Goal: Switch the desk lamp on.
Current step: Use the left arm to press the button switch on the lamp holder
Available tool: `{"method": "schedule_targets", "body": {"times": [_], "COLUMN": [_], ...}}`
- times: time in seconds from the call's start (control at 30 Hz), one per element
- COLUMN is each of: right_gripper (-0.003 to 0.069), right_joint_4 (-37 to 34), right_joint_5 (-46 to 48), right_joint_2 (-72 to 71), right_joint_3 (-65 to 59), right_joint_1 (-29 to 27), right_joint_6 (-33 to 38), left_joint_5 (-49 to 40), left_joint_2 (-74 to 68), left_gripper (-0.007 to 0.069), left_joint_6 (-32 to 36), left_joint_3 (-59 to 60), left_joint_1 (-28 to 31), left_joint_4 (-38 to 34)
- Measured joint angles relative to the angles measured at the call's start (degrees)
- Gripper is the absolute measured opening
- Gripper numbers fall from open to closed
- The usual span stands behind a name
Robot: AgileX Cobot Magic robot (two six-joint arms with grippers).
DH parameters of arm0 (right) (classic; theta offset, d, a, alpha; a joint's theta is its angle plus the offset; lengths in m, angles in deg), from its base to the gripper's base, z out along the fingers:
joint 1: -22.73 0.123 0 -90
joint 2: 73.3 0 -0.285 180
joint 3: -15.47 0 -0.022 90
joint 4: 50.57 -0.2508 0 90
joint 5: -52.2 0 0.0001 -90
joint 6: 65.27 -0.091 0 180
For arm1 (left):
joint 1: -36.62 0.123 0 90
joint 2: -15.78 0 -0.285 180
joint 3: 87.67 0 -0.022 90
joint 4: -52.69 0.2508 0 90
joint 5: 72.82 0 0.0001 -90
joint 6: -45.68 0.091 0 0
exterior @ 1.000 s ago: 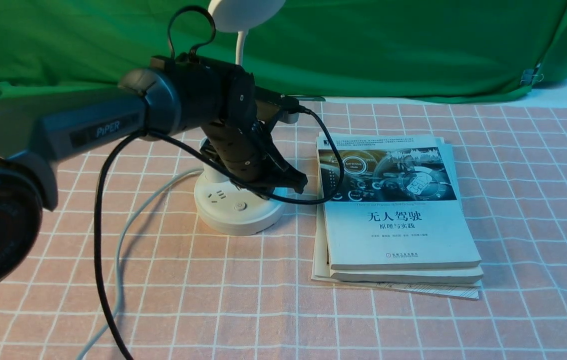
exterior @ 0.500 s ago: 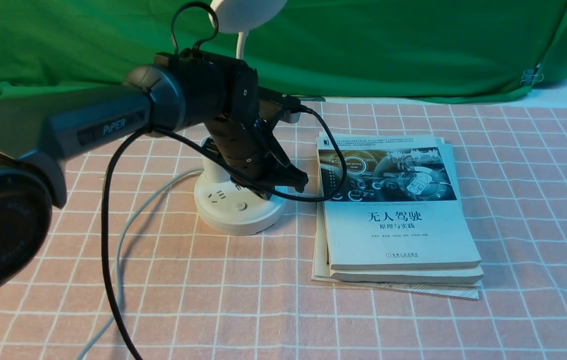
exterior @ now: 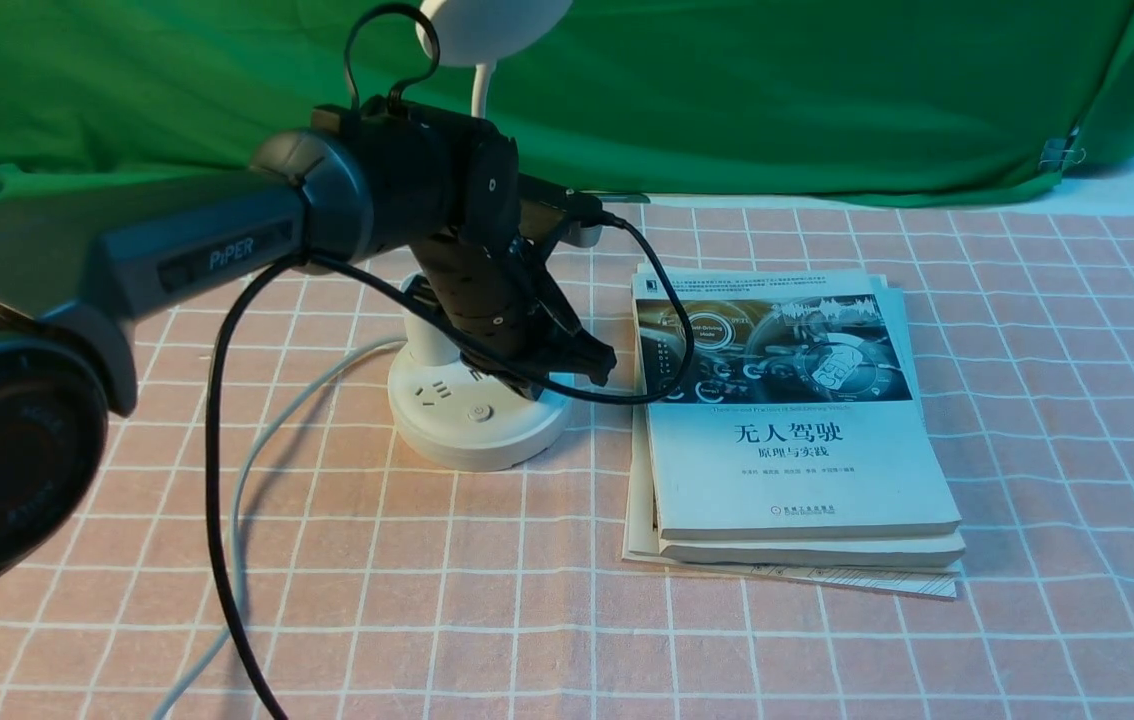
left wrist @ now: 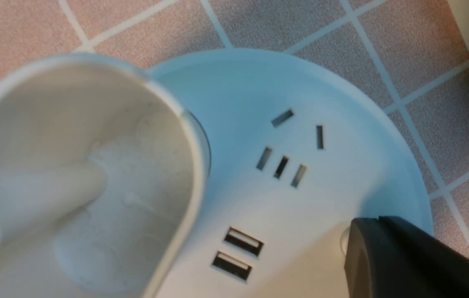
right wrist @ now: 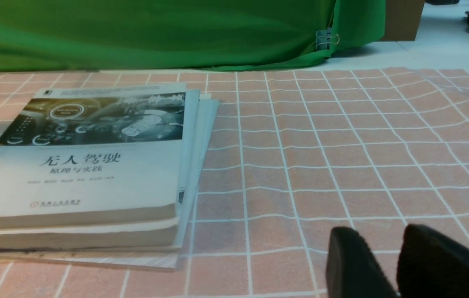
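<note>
The white desk lamp [exterior: 472, 425] stands left of centre; its disc head [exterior: 492, 25] is cut off by the frame's top edge. The oval cup [left wrist: 94, 165] is largely hidden behind my left wrist in the front view. My left gripper [exterior: 599, 362] is shut and empty, its tip low over the right side of the round base [left wrist: 300, 198]. Its joined fingers [left wrist: 379, 248] cover most of a small round button [left wrist: 344, 242] in the left wrist view. The same button [exterior: 479, 411] shows on the base's front. My right gripper [right wrist: 377, 238] hovers over bare cloth, fingers slightly apart, holding nothing.
A stack of books [exterior: 787, 420] lies just right of the lamp base. The lamp's grey cord [exterior: 257, 460] and my arm's black cable [exterior: 217, 500] trail to the front left. A green backdrop [exterior: 777, 90] hangs behind the checked pink cloth [exterior: 1027, 400].
My left arm has shifted slightly up and to the right over the second. The gripper tip stays by the base's right side. The lamp and books have not moved.
</note>
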Motion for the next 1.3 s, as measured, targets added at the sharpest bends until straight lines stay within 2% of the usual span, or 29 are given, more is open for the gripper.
{"method": "schedule_targets", "body": {"times": [0.2, 0.43, 0.9, 1.0, 1.3], "right_gripper": [0.0241, 0.0241, 0.0241, 0.0241, 0.0241], "right_joint_4": [0.0, 0.0, 0.0, 0.0, 0.0], "right_joint_5": [0.0, 0.0, 0.0, 0.0, 0.0], "right_joint_2": [0.0, 0.0, 0.0, 0.0, 0.0], "right_joint_3": [0.0, 0.0, 0.0, 0.0, 0.0], "right_joint_1": [0.0, 0.0, 0.0, 0.0, 0.0], "right_joint_6": [0.0, 0.0, 0.0, 0.0, 0.0], "left_joint_5": [-0.42, -0.48, -4.77, -2.39, 12.28], "left_joint_2": [-0.48, -0.47, 11.11, 13.62, 11.53], "left_gripper": [0.0021, 0.0021, 0.0021, 0.0021, 0.0021], "left_joint_6": [-0.2, -3.49, -4.28, -4.33, -7.09], "left_joint_3": [-0.38, -0.54, 3.86, 6.16, 13.7], "left_joint_1": [-0.12, -2.18, -1.88, -1.88, -1.83], "left_joint_4": [0.55, 6.51, 4.2, 4.2, 4.2]}}
